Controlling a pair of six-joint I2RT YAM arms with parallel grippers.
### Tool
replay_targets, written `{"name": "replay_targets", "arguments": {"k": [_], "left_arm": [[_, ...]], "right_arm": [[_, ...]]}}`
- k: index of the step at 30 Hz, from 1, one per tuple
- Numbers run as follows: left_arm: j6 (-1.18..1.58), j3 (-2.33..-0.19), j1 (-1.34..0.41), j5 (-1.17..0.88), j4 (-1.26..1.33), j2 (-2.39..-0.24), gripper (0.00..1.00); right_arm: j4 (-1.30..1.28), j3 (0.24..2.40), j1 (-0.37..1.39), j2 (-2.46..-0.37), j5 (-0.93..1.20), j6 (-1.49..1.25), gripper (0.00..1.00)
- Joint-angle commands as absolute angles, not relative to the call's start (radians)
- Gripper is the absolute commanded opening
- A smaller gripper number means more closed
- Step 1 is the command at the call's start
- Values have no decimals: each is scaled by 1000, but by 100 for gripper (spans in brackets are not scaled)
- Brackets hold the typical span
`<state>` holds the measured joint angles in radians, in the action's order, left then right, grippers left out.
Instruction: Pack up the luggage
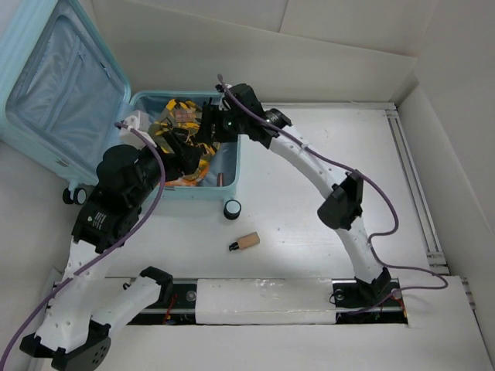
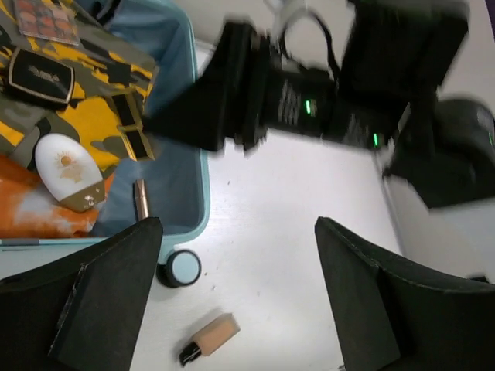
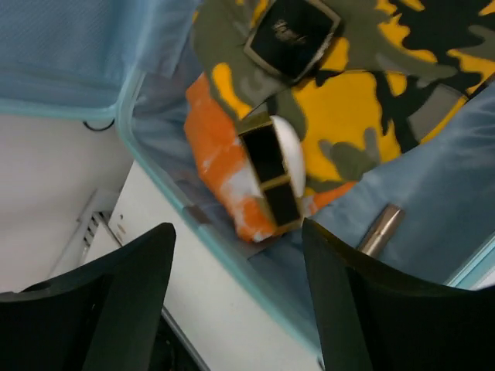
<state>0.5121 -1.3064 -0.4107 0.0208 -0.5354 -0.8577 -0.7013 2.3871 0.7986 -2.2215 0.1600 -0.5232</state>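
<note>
Aqua hard-shell luggage (image 1: 201, 193) sits open at the far left of the surface (image 1: 294, 224), lid (image 1: 62, 77) tipped back and base half mostly loaded. My read is that packing is well along, not finished. In the base: a yellow/olive camo garment (image 2: 85, 116), orange-and-white fabric (image 3: 220, 162) at its edge, a black compact with gold rim (image 3: 292, 35) on top of the camo, and a white oval bottle with gold cap (image 2: 68, 171). A black-and-gold rectangular piece (image 3: 271, 174) is dropping in from the right end effector, and a rose-gold lipstick tube (image 3: 380, 229) lies on bare lining near the front wall. What looks like an eyeshadow palette (image 2: 46, 15) is partly cut off by the frame. The lid half shows only grey-blue lining, with nothing in it that I can see. Left out: one small tan bottle with black cap (image 1: 244, 242), on its side on the surface near the front caster wheel (image 1: 232, 209), outside the shell. Left end effector (image 2: 236, 232) is spread wide and empty, hanging over the inside of the base. Right end effector (image 3: 237, 232) is likewise released, nothing between its fingers, over a corner of the base. Remaining, I'd say: get the tan bottle in, then close the lid.
</note>
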Motion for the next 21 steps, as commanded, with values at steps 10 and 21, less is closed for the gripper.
{"name": "replay_targets", "arguments": {"k": [10, 21], "left_arm": [[341, -970, -443, -291, -394, -949, 83], [325, -986, -982, 92, -365, -1276, 94]], "right_arm": [[-591, 1617, 493, -1740, 224, -525, 73], [-638, 1126, 407, -1273, 198, -491, 73]]}}
